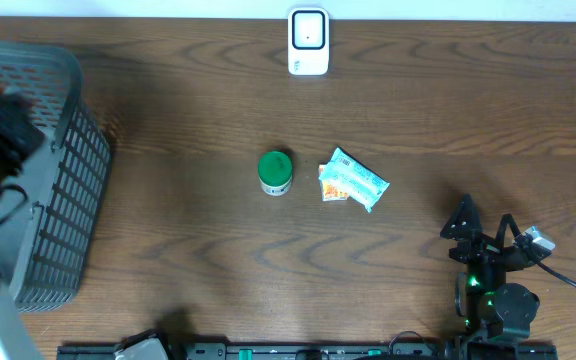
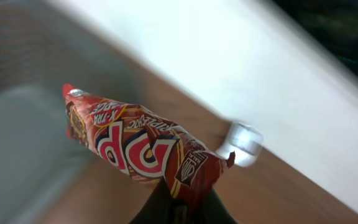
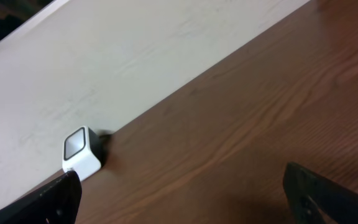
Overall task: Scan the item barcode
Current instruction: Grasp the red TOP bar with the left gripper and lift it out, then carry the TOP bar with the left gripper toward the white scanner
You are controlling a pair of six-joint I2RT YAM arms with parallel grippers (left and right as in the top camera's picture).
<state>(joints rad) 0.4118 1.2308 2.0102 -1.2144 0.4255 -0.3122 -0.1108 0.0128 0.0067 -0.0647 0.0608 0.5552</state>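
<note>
Tightly pinched in left claw (image 2: 180,204): red snack packet (image 2: 135,146), scanner (image 2: 242,144) beyond.

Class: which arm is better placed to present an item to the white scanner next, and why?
Left. The left gripper is shut on the red snack packet, scanner in view; the right gripper sits open and empty.

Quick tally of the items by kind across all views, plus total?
snack packets: 3 (red packet, pale packet, orange packet)
green tub: 1
scanner: 1
basket: 1
Total: 6
</note>
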